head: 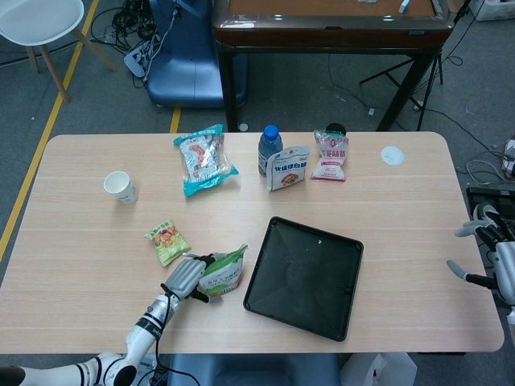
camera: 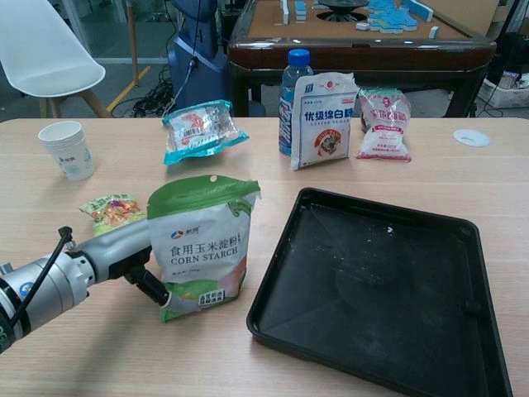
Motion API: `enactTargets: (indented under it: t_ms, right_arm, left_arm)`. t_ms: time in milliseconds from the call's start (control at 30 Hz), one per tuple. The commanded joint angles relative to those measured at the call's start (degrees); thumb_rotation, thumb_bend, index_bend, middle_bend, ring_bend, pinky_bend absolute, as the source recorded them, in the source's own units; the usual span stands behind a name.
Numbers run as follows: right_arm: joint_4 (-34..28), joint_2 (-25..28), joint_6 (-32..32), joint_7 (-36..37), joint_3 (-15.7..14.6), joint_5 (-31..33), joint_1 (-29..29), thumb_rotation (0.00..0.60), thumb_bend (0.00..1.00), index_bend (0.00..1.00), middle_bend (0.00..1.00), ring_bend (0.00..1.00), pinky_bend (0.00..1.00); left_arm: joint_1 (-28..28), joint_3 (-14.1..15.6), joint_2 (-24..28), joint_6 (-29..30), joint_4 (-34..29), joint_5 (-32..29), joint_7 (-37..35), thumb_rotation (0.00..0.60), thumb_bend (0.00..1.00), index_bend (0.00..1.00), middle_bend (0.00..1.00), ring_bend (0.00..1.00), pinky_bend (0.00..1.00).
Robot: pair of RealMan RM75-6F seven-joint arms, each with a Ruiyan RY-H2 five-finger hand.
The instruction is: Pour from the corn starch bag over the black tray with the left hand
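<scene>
One corn starch bag (camera: 202, 246) is standing upright on the worktop (camera: 99, 347), just left of the black tray (camera: 372, 289). The left robot hand (head: 187, 277) is closing around the bag's left side, seemingly gripping it. The right robot hand (head: 488, 256) is hanging off the right edge, fingers spread, holding nothing.

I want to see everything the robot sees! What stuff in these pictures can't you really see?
- Left hand: chest view, its fingers go behind the corn starch bag, so its grip is unclear.
- Right hand: head view, cut by the right edge; absent from chest view.
- Water bottle: both views, a white bag covers its lower part.
</scene>
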Motion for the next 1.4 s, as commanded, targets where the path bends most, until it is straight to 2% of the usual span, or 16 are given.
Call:
enactTargets:
  t_ms: [33, 233, 333, 467, 667, 867, 1133, 1400]
  right_arm:
    - [0.1, 0.0, 0.0, 0.1, 0.0, 0.1, -0.1, 0.6, 0.1, 0.41, 0.34, 0.15, 0.18]
    - [-0.1, 0.1, 0.2, 0.0, 0.1, 0.0, -0.3, 0.6, 0.1, 0.41, 0.34, 0.16, 0.18]
    - [-0.2, 0.2, 0.2, 0.0, 0.1, 0.1, -0.3, 0.6, 0.1, 0.41, 0.34, 0.16, 0.18]
    - [-0.3, 0.3, 0.2, -0.1, 0.3, 0.1, -0.3, 0.6, 0.1, 0.41, 0.34, 0.16, 0.18]
    - [-0.4, 0.2, 0.1, -0.1, 0.4, 0.0, -0.2, 0.6, 0.1, 0.41, 0.34, 0.15, 0.18]
    - [-0.5, 0.2, 0.2, -0.1, 0.5, -0.4, 0.0, 0.6, 0.1, 0.41, 0.34, 0.16, 0.18]
    - [-0.2, -0.4, 0.1, 0.2, 0.5, -1.0, 0.3, 0.6, 0.1, 0.41, 0.35, 0.16, 0.18]
    - [0.4, -0.9, -0.1, 0.9, 0.3, -1.7, 0.6, 0.6, 0.1, 0.41, 0.34, 0.15, 0.18]
  left_arm:
    - [-0.1, -0.1, -0.8, 0.4, 0.7, -0.1, -0.2, 0.6, 0.12, 0.21, 0.24, 0.29, 0.32]
    - [-0.4, -0.6, -3.7, 2.0, 4.3, 0.6, -2.3, 0.6, 0.13, 0.29, 0.33, 0.37, 0.43]
    - [-0.6, -0.6, -5.2, 3.0, 7.0, 1.4, -3.3, 0.6, 0.13, 0.36, 0.41, 0.43, 0.51]
    - [-0.8, 0.0, -5.8, 4.0, 9.8, 3.1, -4.8, 0.6, 0.19, 0.46, 0.54, 0.52, 0.61]
    - [-0.9, 1.4, -4.5, 7.8, 12.1, 7.5, -8.3, 0.6, 0.23, 0.55, 0.66, 0.6, 0.7]
    - [-2.4, 2.8, 0.2, 11.0, 10.9, 12.6, -9.8, 0.6, 0.25, 0.57, 0.69, 0.63, 0.72]
    - [-6.0, 2.4, 8.1, 10.5, 2.4, 16.2, 1.2, 0.6, 0.27, 0.56, 0.7, 0.63, 0.73]
    - [-9.5, 0.7, 8.9, 8.0, -4.2, 17.3, 17.9, 0.6, 0.29, 0.57, 0.72, 0.65, 0.74]
